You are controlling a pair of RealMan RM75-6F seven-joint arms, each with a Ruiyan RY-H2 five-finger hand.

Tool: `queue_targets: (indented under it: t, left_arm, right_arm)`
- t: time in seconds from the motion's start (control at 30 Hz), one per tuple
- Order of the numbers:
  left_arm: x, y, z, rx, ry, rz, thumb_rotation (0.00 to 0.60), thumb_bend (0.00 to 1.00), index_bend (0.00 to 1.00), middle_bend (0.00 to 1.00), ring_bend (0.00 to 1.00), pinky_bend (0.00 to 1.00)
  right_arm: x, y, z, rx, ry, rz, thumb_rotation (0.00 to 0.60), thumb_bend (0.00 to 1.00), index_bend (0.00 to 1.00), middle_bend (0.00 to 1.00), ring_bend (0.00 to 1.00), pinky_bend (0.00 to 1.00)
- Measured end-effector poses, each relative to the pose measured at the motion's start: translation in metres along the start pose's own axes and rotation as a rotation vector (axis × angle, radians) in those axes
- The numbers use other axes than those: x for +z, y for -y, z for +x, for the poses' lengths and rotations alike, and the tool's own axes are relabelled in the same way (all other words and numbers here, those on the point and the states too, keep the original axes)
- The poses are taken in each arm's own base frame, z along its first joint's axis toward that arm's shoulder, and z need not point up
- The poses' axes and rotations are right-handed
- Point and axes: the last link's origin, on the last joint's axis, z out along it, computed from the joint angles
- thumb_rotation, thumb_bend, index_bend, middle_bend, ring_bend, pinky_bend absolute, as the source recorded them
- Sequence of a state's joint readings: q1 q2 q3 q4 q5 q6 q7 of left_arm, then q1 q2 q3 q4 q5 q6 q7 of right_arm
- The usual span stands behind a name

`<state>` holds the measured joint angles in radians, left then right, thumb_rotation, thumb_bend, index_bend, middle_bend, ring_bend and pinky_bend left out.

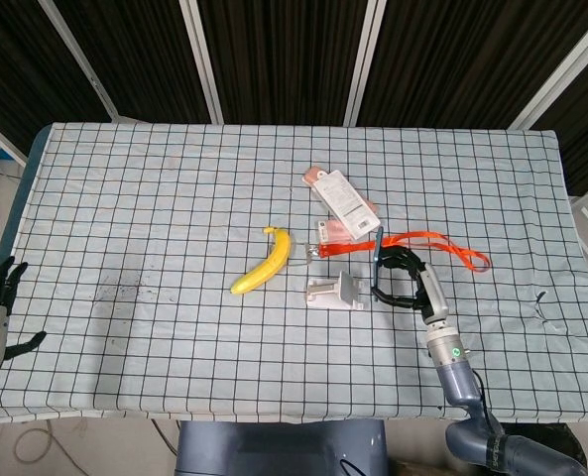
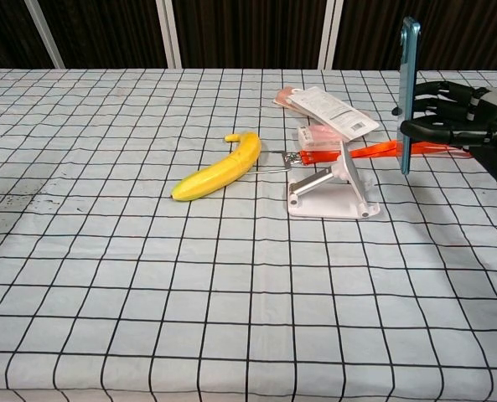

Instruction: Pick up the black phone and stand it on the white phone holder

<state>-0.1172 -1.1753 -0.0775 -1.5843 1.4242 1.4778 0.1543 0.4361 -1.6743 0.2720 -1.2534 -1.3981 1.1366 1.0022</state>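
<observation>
While the right hand grips the black phone upright, it must next lower onto the white phone holder.

The right hand grips the black phone edge-on and upright, clear of the checked tablecloth. The phone hangs above and just right of the white phone holder, not touching it. An orange lanyard runs behind the phone toward the hand. A yellow banana lies left of the holder. 2 flat packets lie behind the holder. The left hand is at the far left edge.
</observation>
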Motion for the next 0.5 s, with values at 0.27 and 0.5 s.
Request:
queue_targets:
  t: [0.27,0.5]
  left_arm:
    - [0.000,0.001,-0.002,0.017,0.002,0.010,0.600,0.00,0.00,0.00,0.00,0.00]
    - [0.000,0.003,-0.002,0.030,0.003,0.020,0.600,0.00,0.00,0.00,0.00,0.00]
  right_arm:
    - [0.004,-0.007,-0.007,0.020,0.038,0.018,0.600,0.80,0.51,0.50,0.35,0.30]
    - [0.006,-0.015,-0.014,0.041,0.060,0.001,0.600,0.81,0.51,0.50,0.35,0.30]
